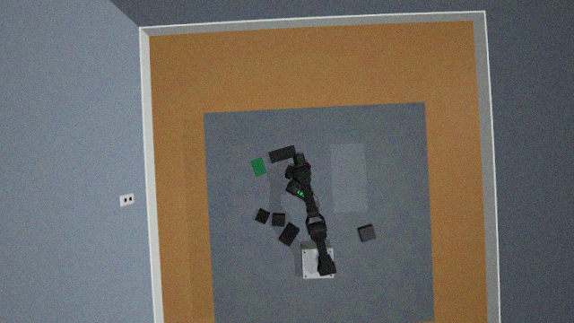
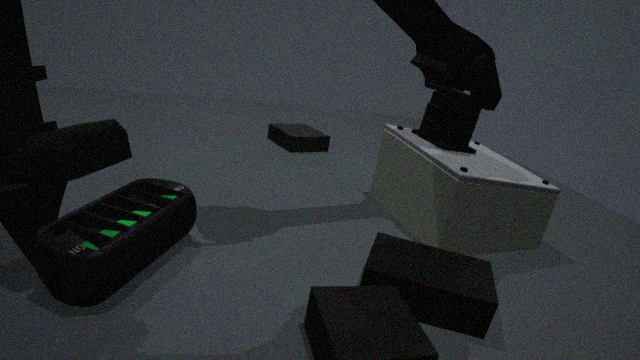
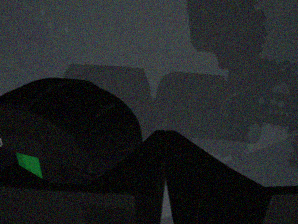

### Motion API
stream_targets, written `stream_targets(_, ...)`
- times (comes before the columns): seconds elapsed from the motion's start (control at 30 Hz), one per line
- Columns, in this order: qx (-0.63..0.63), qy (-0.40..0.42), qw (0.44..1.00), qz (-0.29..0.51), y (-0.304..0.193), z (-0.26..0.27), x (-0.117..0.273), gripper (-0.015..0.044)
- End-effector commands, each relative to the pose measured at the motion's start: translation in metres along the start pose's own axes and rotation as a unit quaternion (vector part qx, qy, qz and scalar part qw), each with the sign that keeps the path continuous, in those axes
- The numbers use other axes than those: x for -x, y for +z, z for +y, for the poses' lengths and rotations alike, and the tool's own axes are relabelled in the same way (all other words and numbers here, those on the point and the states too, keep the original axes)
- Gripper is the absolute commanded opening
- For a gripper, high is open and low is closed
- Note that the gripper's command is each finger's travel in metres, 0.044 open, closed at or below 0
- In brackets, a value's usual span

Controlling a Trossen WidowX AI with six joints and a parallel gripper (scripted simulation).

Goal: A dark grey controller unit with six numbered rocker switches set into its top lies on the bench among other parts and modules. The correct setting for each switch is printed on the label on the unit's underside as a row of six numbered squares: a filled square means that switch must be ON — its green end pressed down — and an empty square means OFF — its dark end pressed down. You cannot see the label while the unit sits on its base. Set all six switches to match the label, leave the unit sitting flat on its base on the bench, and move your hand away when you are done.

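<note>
- The arm's pale base box (image 1: pixel 309 269) (image 2: pixel 490 220) stands toward the near edge of the bench (image 1: pixel 386 278) (image 2: pixel 240 300), a broad footing from which the arm can reach inward.
- A dark oblong block (image 1: pixel 289 234) (image 2: pixel 435 280) lies off the base's far-left corner, apart from the working spot; a small dark square block (image 1: pixel 367 232) (image 2: pixel 300 137) lies toward the bench's right edge. Neither seems to have a part in the job.
- The controller unit (image 1: pixel 298 195) (image 2: pixel 130 250) (image 3: pixel 75 125) sits flat on its base, inward from the bench's left edge, rockers upward. Green shows on several of them, though I can't read every setting. Lying so, it hides the label, which must be seen to know the right pattern.
- The end effector (image 1: pixel 291 171) (image 2: pixel 30 215) (image 3: pixel 164 140) has its fingers together with nothing between them. It is low beside the unit, at the side away from the exterior view; whether it touches I can't tell. Shut like this, it would serve for pushing or tipping the unit rather than grasping it; that purpose is my guess.
- The arm stretches from the base toward the bench's far edge, passing over part of the unit in the top view, with its fingers angled down.
- Farther on, a green plate (image 1: pixel 258 166) lies toward the far-left corner, with a long dark block (image 1: pixel 282 153) just beside it, both beyond the unit.
</note>
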State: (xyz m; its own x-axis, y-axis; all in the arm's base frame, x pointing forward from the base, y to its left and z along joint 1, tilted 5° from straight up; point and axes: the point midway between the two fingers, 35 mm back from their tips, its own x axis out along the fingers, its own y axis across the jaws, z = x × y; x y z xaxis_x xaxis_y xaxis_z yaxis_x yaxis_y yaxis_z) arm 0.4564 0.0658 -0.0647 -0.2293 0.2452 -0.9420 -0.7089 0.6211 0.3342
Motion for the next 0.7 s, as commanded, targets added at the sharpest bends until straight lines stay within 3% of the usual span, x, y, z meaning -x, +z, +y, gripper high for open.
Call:
stream_targets(0.0,-0.002,0.007,1.0,0.004,-0.001,0.006,-0.005,0.0)
stream_targets(0.67,-0.002,0.007,1.0,0.004,0.004,0.023,-0.01,0.0)
